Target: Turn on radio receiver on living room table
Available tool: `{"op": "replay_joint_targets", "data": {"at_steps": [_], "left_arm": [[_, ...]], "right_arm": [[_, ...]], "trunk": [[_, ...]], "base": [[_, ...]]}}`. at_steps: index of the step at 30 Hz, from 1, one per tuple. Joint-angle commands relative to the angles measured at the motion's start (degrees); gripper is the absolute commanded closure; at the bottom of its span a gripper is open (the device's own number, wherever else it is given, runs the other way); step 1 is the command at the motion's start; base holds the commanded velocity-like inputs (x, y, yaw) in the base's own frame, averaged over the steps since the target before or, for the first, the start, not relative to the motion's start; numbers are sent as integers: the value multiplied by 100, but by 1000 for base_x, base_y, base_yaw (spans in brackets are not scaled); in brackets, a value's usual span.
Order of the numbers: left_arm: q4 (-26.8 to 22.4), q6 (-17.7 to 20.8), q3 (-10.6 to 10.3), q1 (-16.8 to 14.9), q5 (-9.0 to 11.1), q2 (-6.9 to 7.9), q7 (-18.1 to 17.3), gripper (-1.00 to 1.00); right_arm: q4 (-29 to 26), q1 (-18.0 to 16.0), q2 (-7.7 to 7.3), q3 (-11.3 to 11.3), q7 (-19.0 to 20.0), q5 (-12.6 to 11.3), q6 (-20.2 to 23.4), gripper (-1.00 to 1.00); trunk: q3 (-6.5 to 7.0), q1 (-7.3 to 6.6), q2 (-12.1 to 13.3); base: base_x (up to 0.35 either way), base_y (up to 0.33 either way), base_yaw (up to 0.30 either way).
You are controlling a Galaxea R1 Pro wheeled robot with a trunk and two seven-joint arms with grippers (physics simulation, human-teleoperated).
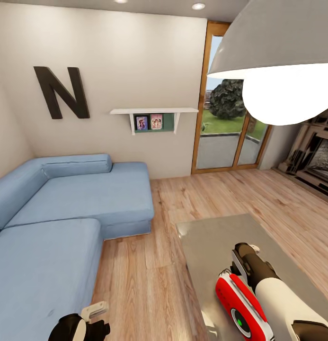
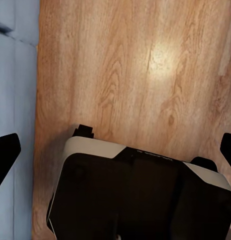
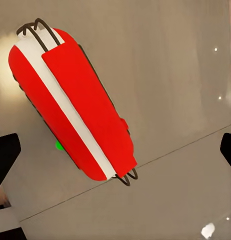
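The light wood-floored living room (image 1: 182, 203) holds the glossy grey-beige coffee table (image 1: 201, 241). On it stands the small red radio receiver (image 3: 75, 100), under my right gripper (image 3: 115, 150), fingers spread, empty. It looks light, rigid, slippery plastic; I'd steady its red top handle. My left gripper (image 1: 95, 312) hangs open over the floor.

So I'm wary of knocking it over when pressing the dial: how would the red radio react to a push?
The radio receiver looks rigid, so it likely won't flex. It stands on a narrow base, seen slim from above, so a sideways push may tip it. The table looks glossy, so it could probably slide too.
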Motion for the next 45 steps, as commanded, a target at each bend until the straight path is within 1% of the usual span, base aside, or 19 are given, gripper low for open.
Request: {"op": "replay_joint_targets", "data": {"at_steps": [1, 11, 26, 45], "left_arm": [[0, 0, 0, -1, 0, 0, 2, -100], [0, 0, 0, 1, 0, 0, 2, -100], [0, -8, -6, 0, 0, 7, 6, -100], [-1, -23, -9, 2, 0, 4, 7, -100]], "right_arm": [[0, 0, 0, 0, 0, 0, 0, -100], [0, 0, 11, 0, 0, 0, 0, -100], [24, 0, 100, 0, -7, 7, 0, -100], [31, 0, 106, 0, -9, 9, 0, -100]], "trunk": [[0, 0, 0], [0, 0, 0], [0, 0, 0], [0, 0, 0]], "base": [[0, 0, 0], [0, 0, 0], [0, 0, 0], [0, 0, 0]]}}
